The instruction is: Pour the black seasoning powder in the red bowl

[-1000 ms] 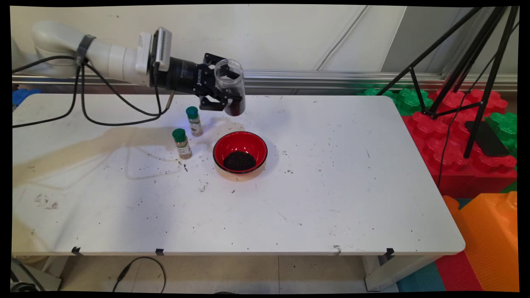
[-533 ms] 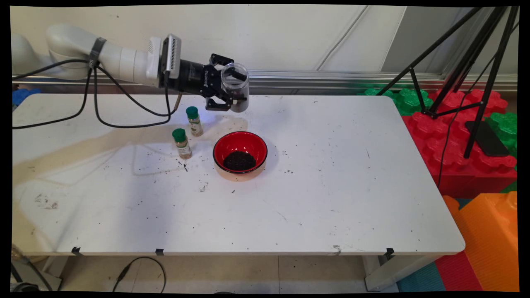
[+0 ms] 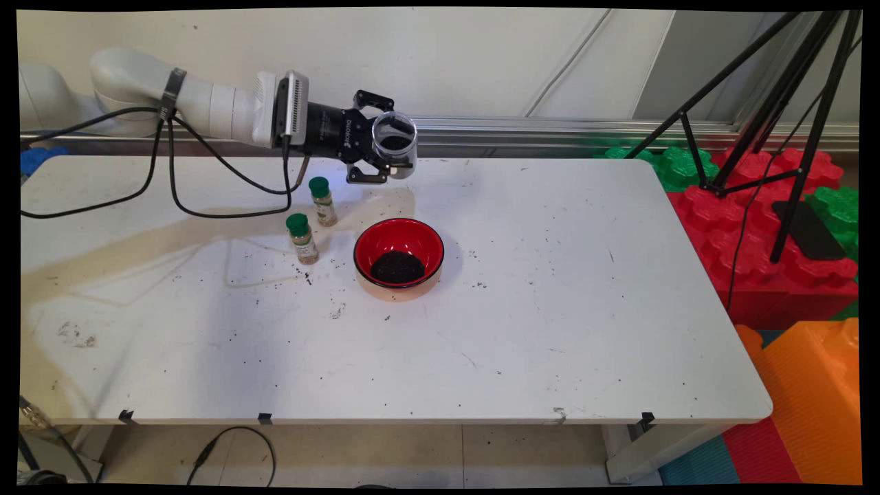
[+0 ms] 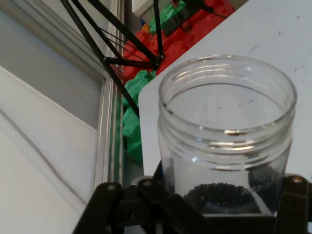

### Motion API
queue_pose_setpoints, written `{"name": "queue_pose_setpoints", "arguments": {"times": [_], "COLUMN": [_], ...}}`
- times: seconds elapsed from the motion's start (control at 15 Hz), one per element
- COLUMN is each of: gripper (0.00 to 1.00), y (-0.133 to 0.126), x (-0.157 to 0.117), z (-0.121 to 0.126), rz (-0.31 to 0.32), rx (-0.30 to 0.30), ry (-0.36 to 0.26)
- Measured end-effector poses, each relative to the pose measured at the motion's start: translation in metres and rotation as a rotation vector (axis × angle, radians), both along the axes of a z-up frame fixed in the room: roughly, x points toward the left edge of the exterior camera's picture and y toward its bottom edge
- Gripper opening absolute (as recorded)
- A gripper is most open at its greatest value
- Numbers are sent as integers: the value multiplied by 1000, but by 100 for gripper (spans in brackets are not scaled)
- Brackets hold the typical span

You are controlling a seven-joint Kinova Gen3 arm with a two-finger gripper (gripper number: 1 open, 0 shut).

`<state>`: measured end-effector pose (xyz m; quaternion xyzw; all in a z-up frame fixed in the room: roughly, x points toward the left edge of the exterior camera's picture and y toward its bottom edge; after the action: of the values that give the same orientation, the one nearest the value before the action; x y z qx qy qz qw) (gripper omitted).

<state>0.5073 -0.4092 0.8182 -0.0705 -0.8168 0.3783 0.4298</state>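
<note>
The black two-finger gripper (image 3: pixel 380 152) hangs above the white table (image 3: pixel 550 309), beyond the red bowl (image 3: pixel 399 256), its fingers clamped on either side of a clear, lidless plastic jar (image 3: pixel 394 144). The jar is tipped with its open mouth turned toward the camera, and a small bed of dark granules (image 4: pixel 219 197) lies near its base. A heap of the same dark material sits in the bowl. Two green-capped spice bottles (image 3: pixel 302 238) stand upright just left of the bowl. Dark specks litter the tabletop around the bowl.
</note>
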Motion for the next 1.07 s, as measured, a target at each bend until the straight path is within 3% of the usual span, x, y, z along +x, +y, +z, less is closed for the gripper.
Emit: {"name": "queue_pose_setpoints", "arguments": {"times": [0.6,1.07], "gripper": [0,0], "y": [0,5], "x": [0,-1], "z": [-10,-16], "rz": [-38,-98], "rx": [-123,-247], "ry": [-108,-227]}}
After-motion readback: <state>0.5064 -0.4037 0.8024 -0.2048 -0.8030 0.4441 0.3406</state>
